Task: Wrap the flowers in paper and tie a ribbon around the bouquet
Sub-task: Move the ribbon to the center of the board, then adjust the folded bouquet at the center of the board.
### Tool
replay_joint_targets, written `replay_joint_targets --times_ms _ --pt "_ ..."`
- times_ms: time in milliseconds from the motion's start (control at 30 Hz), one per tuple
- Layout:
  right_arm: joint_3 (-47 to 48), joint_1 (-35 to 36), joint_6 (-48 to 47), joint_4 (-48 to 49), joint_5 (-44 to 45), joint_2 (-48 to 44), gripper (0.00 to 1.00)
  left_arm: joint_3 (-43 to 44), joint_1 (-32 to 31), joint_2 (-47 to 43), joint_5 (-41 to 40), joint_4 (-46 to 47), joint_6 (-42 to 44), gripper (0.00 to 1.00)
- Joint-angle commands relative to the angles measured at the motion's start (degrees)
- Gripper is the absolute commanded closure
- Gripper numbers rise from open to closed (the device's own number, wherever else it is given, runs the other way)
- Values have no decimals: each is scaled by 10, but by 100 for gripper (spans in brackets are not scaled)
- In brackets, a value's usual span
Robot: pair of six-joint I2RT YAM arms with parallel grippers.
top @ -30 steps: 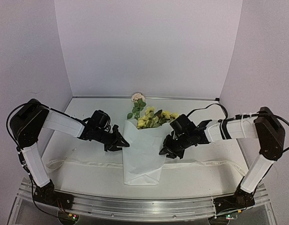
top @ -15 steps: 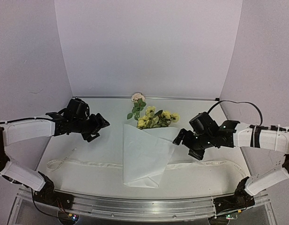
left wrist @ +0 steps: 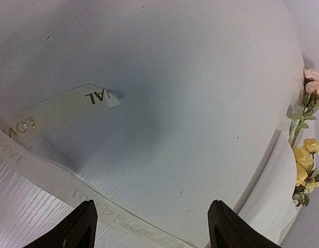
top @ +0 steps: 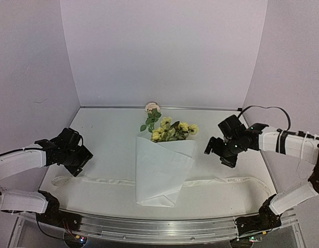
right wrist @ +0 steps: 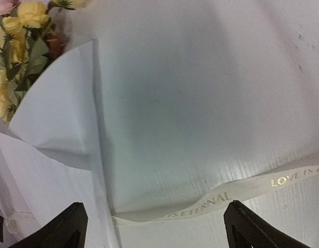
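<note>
The bouquet (top: 164, 155) is lying in the middle of the table (top: 107, 129), its flowers (top: 172, 130) poking out of the paper (top: 159, 181) cone toward the back wall. The ribbon (top: 231, 181) is lying flat across the table, passing under the cone. The left fingers (left wrist: 79, 230) are hovering spread apart near the ribbon's left end, gripping nothing. The right fingers (right wrist: 66, 230) are hanging wide open and empty, right of the cone.

The tool (left wrist: 153, 227) gapes empty above the bench (left wrist: 190, 93). The ribbon (left wrist: 50, 178) crosses just ahead on its left, and paper (left wrist: 270, 196) and flowers (left wrist: 304, 157) lie far right.
</note>
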Motion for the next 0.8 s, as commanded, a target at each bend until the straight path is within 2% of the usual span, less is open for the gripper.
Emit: replay_joint_targets --times_ms 0,233,300,367,467,633,767 --pt "190 2 -123 -9 -16 110 10 30 4 62 27 99 30 26" --pt "512 18 -225 -25 -33 355 26 114 4 177 139 204 173 24" --pt "597 21 -230 -55 -36 423 30 176 6 233 143 213 236 23" --pt "621 24 -229 -63 -36 442 30 269 9 308 148 204 297 22" --pt "598 27 -223 -69 -28 427 30 438 13 435 172 187 363 23" --pt "457 28 -202 -69 1 328 21 689 12 639 198 132 425 21" --pt "355 28 -175 -51 -23 279 15 878 3 774 203 93 443 20"
